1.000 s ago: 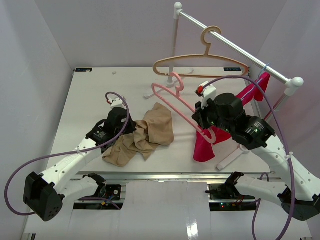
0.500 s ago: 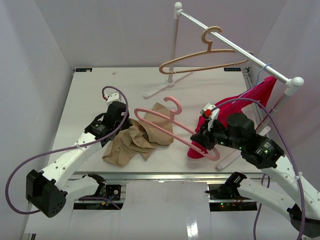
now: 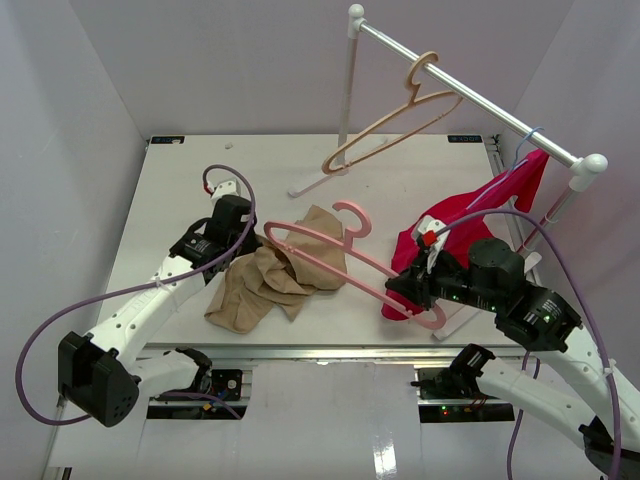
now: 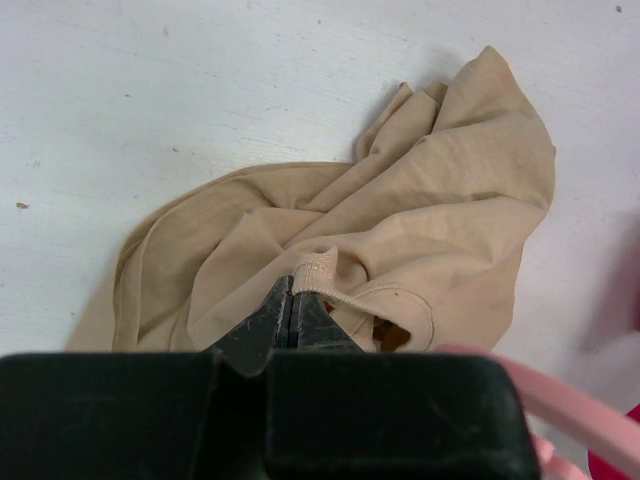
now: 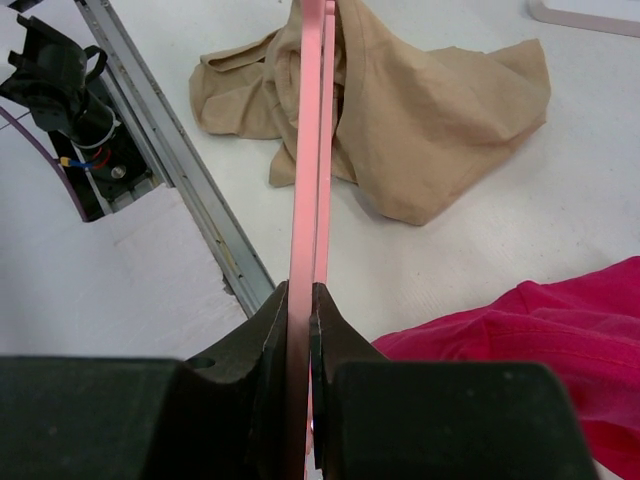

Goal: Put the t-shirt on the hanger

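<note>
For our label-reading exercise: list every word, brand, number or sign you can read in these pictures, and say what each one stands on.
No text can be read in any view.
t-shirt: plain, no print or tag showing.
hanger: bare pink plastic, no marking.
red garment: no print showing.
Arm housings: any lettering is too small to tell.

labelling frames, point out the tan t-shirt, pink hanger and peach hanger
t-shirt (image 3: 255, 288): top view, crumpled middle of cloth
pink hanger (image 5: 303, 200): right wrist view, bar seen edge-on
peach hanger (image 3: 414, 95): top view, neck below hook
</note>
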{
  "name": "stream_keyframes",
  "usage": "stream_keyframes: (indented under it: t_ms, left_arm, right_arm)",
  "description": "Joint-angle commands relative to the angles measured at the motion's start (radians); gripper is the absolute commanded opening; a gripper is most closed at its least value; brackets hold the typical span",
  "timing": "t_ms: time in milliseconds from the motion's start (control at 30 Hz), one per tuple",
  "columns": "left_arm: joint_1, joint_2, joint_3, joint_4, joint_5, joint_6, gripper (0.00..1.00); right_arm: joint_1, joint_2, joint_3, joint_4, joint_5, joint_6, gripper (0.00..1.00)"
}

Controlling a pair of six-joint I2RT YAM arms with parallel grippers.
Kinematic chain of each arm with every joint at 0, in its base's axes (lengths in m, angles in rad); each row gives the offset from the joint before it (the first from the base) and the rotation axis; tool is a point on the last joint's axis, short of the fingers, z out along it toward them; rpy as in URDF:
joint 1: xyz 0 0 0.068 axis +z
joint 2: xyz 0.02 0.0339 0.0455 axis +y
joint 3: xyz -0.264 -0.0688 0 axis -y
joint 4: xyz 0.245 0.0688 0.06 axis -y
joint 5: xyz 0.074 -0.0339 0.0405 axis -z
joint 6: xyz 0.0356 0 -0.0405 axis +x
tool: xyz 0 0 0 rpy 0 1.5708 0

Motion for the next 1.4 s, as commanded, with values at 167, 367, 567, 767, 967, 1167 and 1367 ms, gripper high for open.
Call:
stream_keyframes:
  t_ms: [167, 367, 567, 767, 967, 1167, 1367]
  left_arm:
    - [0.007, -0.043, 0.053, 0.013, 0.096, 0.022, 0.0]
    - [0.007, -0.081, 0.057, 0.011, 0.114, 0.036, 0.0]
    - [0.007, -0.099, 0.063, 0.005, 0.14, 0.059, 0.0]
    - [0.007, -0.095, 0.085, 0.029, 0.162, 0.136, 0.0]
    - [0.007, -0.06, 0.165, 0.062, 0.231, 0.253, 0.0]
    - [0.007, -0.069, 0.238, 0.068, 0.427, 0.344, 0.0]
    - [0.007, -0.1, 0.285, 0.07, 0.613, 0.37, 0.0]
  right_arm:
    - [0.023, 0.06, -0.009, 0.058, -0.025, -0.006, 0.08]
    - [0.024, 0.09, -0.017, 0.067, 0.019, -0.004, 0.08]
    - [0.024, 0.117, -0.017, 0.084, 0.094, -0.008, 0.08]
    - [0.023, 0.138, -0.029, 0.13, 0.015, -0.018, 0.08]
    - [0.024, 0.173, -0.05, 0.21, -0.109, -0.039, 0.08]
    - [0.022, 0.184, -0.065, 0.327, -0.213, -0.04, 0.08]
    - [0.023, 0.182, -0.163, 0.598, -0.189, 0.011, 0.08]
